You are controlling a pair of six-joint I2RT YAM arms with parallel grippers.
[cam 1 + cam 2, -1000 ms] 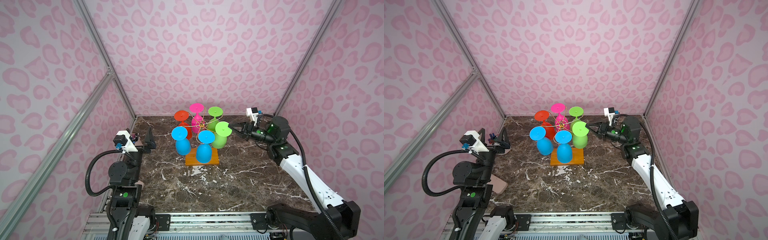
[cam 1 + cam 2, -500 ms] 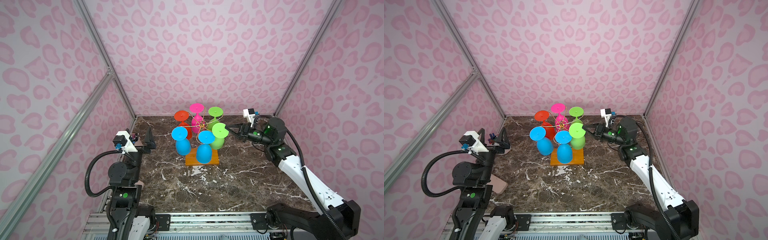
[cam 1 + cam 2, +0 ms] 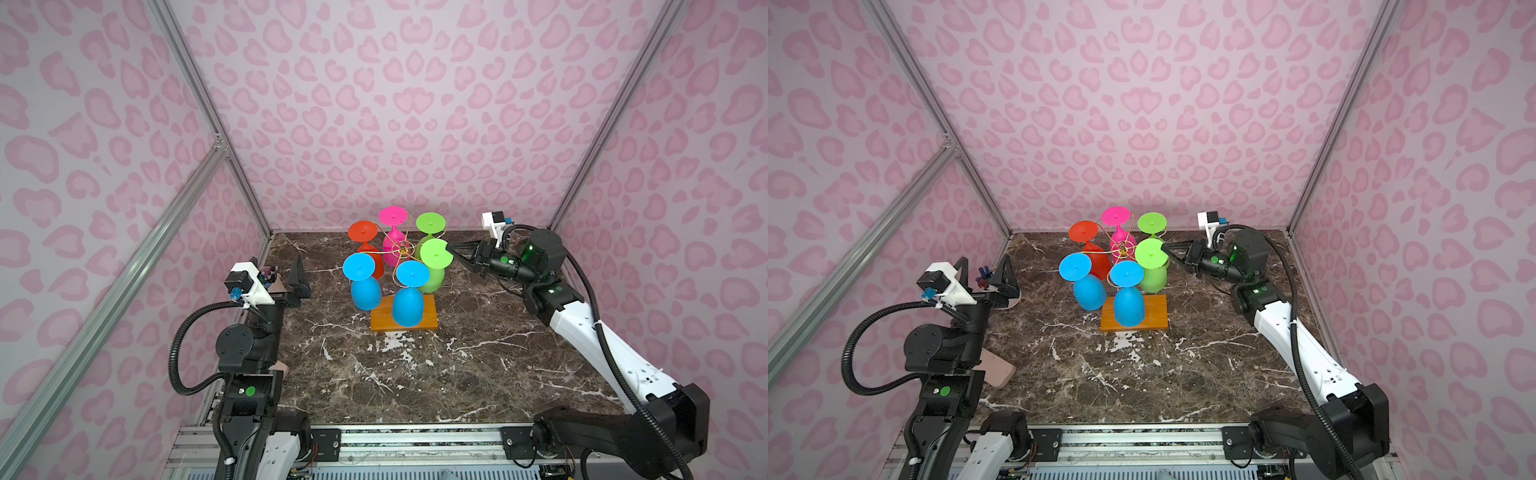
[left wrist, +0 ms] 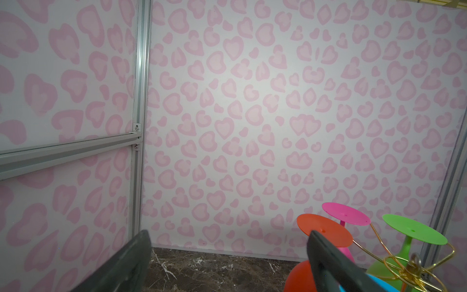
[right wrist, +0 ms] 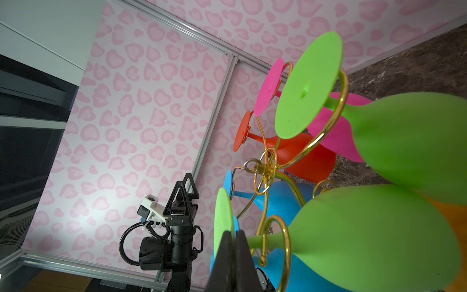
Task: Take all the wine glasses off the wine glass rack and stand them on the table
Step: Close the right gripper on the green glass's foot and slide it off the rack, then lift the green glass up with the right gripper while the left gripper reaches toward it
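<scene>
Moved in toward the rack over the last second, the right gripper (image 3: 449, 249) is seen clamped tight on the foot rim of the lime-green wine glass (image 3: 435, 255), and the disc has been carried with it toward the gold hub. In the right wrist view the two fingers (image 5: 243, 257) are pressed together on the disc's edge, while the stem is ringed by one curled wire arm, so the glass is not yet freed. It is hung bowl-down on the side of the wine glass rack (image 3: 430, 316) nearest that arm, beside the orange-brown wooden base.

Five more glasses are hung around the rack's centre: a second green glass (image 3: 430, 222), a pink glass (image 3: 392, 216) and an orange-red glass (image 3: 362, 231) at the back, an outer blue glass (image 3: 365, 291) and a front blue glass (image 3: 409, 301) nearer the camera. All is set on a marble tabletop (image 3: 457, 374).

Well apart at the left edge, the left gripper (image 3: 984, 272) is held wide open and empty, raised above the table.
</scene>
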